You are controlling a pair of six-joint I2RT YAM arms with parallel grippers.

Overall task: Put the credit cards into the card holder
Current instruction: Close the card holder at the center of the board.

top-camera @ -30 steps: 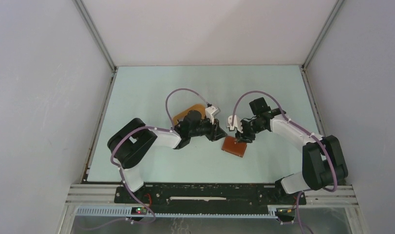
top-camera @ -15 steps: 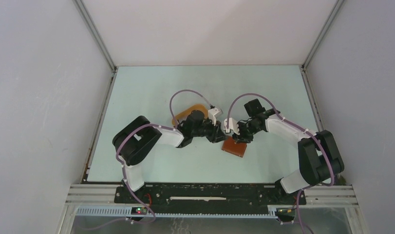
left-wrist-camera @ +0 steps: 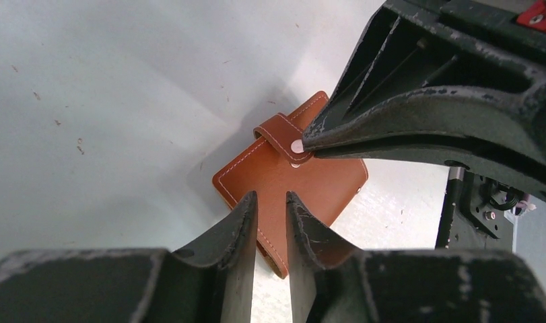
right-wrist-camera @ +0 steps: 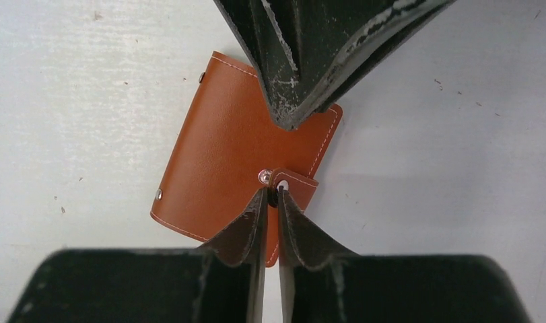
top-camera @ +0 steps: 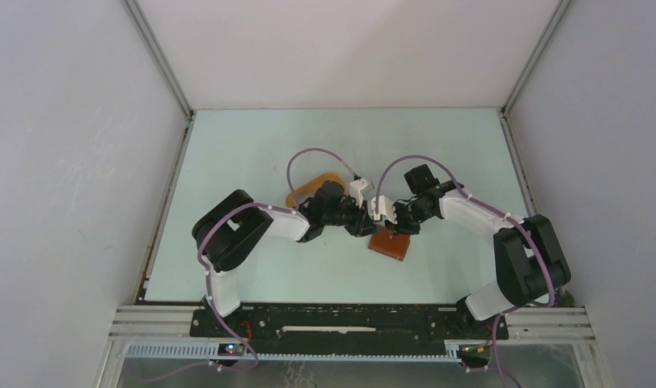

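Right gripper (right-wrist-camera: 273, 196) pinches the card holder's (right-wrist-camera: 216, 161) snap strap (right-wrist-camera: 295, 186) at its 12 o'clock edge; your left gripper (left-wrist-camera: 270, 199), jaws slightly parted, sits at 11 o'clock.

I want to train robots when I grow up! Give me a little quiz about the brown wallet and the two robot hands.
1. True or false: the card holder lies closed on the table.
2. Fill in: the ___ gripper's fingers pinch the strap.
3. The left gripper is nearest to: A) the card holder B) a cup C) a spoon.
Key: 1 true; 2 right gripper; 3 A.
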